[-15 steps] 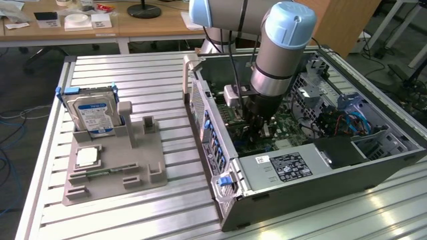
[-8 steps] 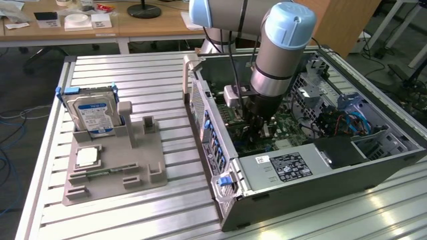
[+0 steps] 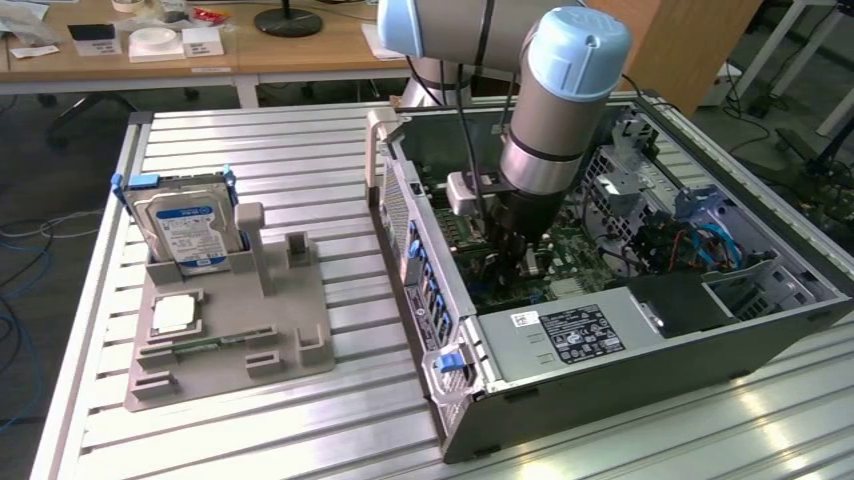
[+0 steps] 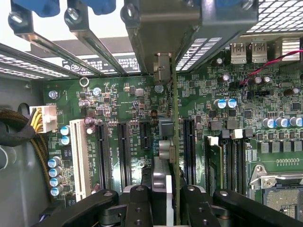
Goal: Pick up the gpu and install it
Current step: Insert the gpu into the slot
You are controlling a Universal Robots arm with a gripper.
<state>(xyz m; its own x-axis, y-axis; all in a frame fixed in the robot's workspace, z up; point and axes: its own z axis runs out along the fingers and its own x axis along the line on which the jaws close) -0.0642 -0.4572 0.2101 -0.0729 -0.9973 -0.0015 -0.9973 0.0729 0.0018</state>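
Holding: my gripper (image 4: 163, 198) is closed on the gpu (image 4: 174, 142), which stands edge-on between my fingers (image 4: 137, 203).

Exterior view, arm: my wrist reaches down into the open case (image 3: 641, 330), which lies on the desk (image 3: 267, 160); gripper (image 3: 514, 262) low over the motherboard (image 3: 567, 255).
Exterior view, tray: the holder (image 3: 220, 340) on the exterior view's left carries the hard drive (image 3: 187, 230) and a chip (image 3: 176, 315); no card left in it.
Exterior view, step: pick-up looks finished; I judge I am in the install step.

Wrist view, gpu: thin green edge running away from me, its bracket end (image 4: 162, 68) up against the rear slot bars (image 4: 90, 42).
Wrist view, slots: black expansion slots (image 4: 124, 153) lie on either side; the card's edge sits just beside one (image 4: 188, 151), whether seated I cannot tell.
Wrist view, next need: edge true over its slot, bracket clear of the bars, a straight push, no tilt.
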